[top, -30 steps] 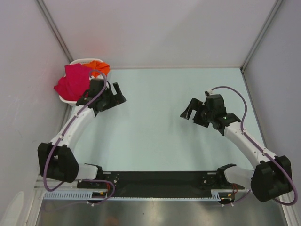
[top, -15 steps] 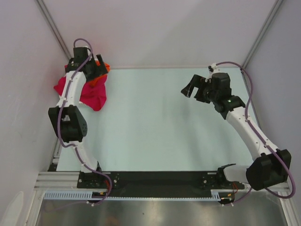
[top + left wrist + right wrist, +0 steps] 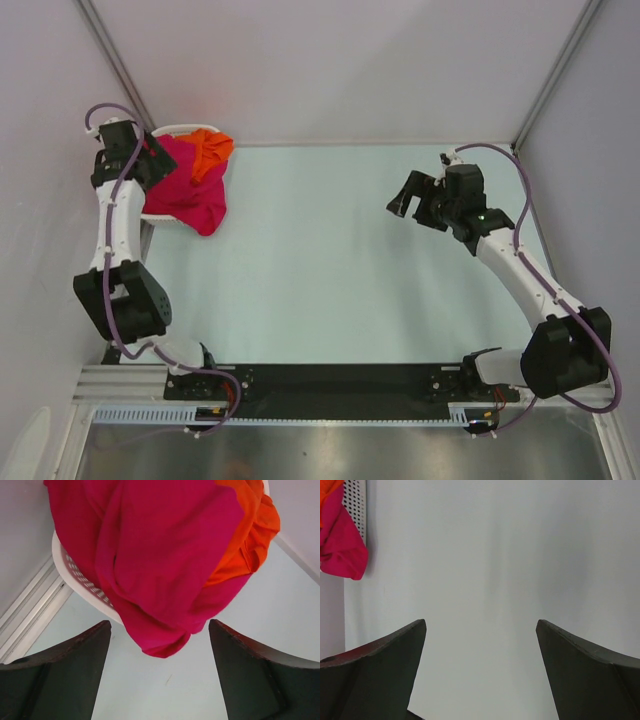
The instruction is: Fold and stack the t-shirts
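The left arm stretches to the far-left corner, its left gripper [image 3: 158,630] spread wide and empty, seemingly just short of the crimson t-shirt [image 3: 188,195] and orange t-shirt [image 3: 210,148] spilling from the white basket [image 3: 80,575]. The right arm reaches forward, right gripper [image 3: 408,196] agape, holding nothing.

basket [image 3: 82,582] mostly hidden under crimson shirt [image 3: 160,555], orange shirt [image 3: 250,535] partly covered

Left gripper [image 3: 148,162] is up at the white basket [image 3: 172,129], fingertips right at the crimson t-shirt [image 3: 188,195]. Can't tell contact or jaw gap from this angle. That shirt drapes over the basket rim onto the table [image 3: 320,280], just ahead of the tool. Orange t-shirt [image 3: 210,150] is bunched beyond it. Right gripper [image 3: 412,198] has jaws apart, nothing between them, both shirts well ahead of it.
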`<move>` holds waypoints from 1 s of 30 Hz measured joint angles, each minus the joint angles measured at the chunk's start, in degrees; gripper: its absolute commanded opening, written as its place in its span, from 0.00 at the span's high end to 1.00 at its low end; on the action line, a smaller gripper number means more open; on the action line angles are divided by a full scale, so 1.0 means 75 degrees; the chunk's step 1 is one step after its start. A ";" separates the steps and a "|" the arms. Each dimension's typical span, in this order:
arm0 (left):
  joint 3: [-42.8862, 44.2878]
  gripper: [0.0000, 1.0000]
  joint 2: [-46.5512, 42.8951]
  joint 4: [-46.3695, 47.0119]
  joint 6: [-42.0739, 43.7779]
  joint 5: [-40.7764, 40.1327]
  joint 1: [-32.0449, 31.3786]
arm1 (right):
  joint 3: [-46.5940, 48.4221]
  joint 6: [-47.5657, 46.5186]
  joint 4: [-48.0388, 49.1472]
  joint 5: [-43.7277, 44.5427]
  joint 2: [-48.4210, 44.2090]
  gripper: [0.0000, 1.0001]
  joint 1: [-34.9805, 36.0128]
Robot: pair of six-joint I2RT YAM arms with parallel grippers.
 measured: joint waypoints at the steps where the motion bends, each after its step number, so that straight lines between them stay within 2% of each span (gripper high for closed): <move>1: 0.0058 0.15 0.0070 0.0067 -0.0003 -0.0076 0.0090 | -0.0070 0.0000 -0.0009 0.0000 0.0000 0.00 -0.0006; 4: 0.0286 0.19 0.0536 0.0216 0.0009 -0.0204 0.0085 | -0.0152 0.0006 -0.0102 -0.0003 0.0000 0.00 -0.0032; 9: 0.0356 0.20 0.1448 0.0484 0.0213 -0.0061 0.0070 | -0.0152 -0.0067 -0.0242 -0.0003 -0.0003 0.00 -0.0119; 12: 0.0632 0.27 0.2008 0.0586 0.0300 0.0163 0.0073 | -0.0152 -0.0087 -0.0353 -0.0055 -0.0003 0.00 -0.0192; 15: 0.0801 0.37 0.2346 0.0775 0.0361 0.0192 0.0073 | -0.0152 -0.0087 -0.0379 -0.0058 -0.0003 0.00 -0.0221; 16: 0.0804 0.46 0.2396 0.0828 0.0408 0.0181 0.0073 | -0.0152 -0.0087 -0.0382 -0.0058 -0.0003 0.00 -0.0227; 18: 0.0804 0.48 0.2404 0.0883 0.0440 0.0154 0.0073 | -0.0152 -0.0087 -0.0382 -0.0052 -0.0003 0.00 -0.0230; 22: 0.0784 0.66 0.2404 0.1204 0.0437 -0.0029 0.0073 | -0.0152 -0.0085 -0.0388 0.0015 -0.0029 0.00 -0.0230; 24: 0.0781 0.72 0.2404 0.1259 0.0475 -0.0131 0.0076 | -0.0152 -0.0076 -0.0399 0.0070 -0.0076 0.00 -0.0230; 25: 0.0781 0.79 0.2404 0.1274 0.0478 -0.0169 0.0076 | -0.0152 -0.0070 -0.0402 0.0093 -0.0096 0.00 -0.0230; 26: 0.0781 0.80 0.2404 0.1288 0.0487 -0.0195 0.0082 | -0.0152 -0.0067 -0.0402 0.0093 -0.0108 0.00 -0.0230; 27: 0.0781 0.88 0.2404 0.1309 0.0493 -0.0221 0.0093 | -0.0152 -0.0064 -0.0402 0.0093 -0.0114 0.00 -0.0230; 29: 0.0781 0.86 0.2404 0.1314 0.0539 -0.0230 0.0102 | -0.0152 -0.0064 -0.0408 0.0093 -0.0114 0.00 -0.0230; 30: 0.0781 0.77 0.2404 0.1311 0.0548 -0.0236 0.0108 | -0.0152 -0.0064 -0.0428 0.0090 -0.0114 0.00 -0.0233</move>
